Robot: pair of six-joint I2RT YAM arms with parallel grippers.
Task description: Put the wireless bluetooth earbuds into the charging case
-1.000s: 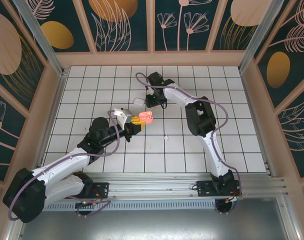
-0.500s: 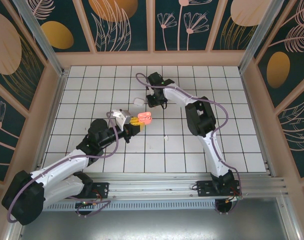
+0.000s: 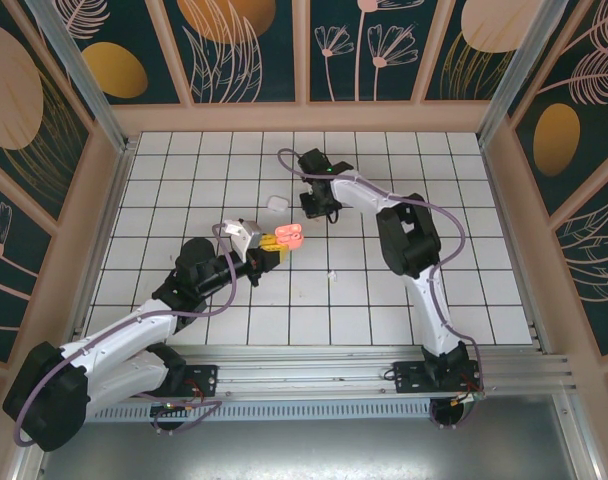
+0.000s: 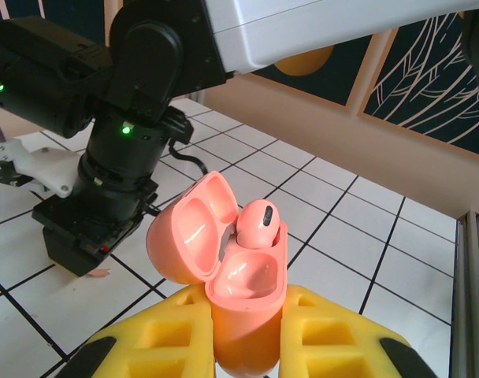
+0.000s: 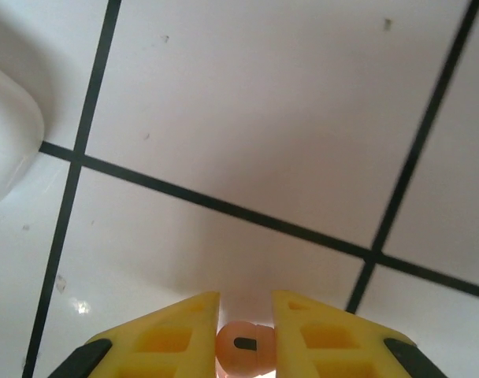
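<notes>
1. My left gripper (image 3: 272,254) is clamped on the lower body of the salmon-pink charging case (image 4: 238,283). In the left wrist view its yellow fingers (image 4: 165,339) press the case from both sides.
2. The case is held upright above the middle of the tiled table (image 3: 184,170), a little toward the left edge, with its lid (image 4: 191,230) swung open.
3. One pink earbud (image 4: 258,223) sits in a socket of the case, its rounded top showing above the rim. The socket beside it looks vacant.
4. My right gripper (image 3: 318,208) points down at the table, nearer the far edge than the near one and roughly midway between the side edges.
5. In the right wrist view the right gripper (image 5: 245,331) has a second pink earbud (image 5: 241,348) pinched between its yellow fingertips, low over the white tiles. I cannot tell whether the earbud touches the surface.
6. A white rounded object (image 3: 275,203) lies on the table just to the left of the right gripper.
7. A tiny white piece (image 3: 332,275) rests on the table toward the near edge, apart from both grippers. It is too small for me to identify.
</notes>
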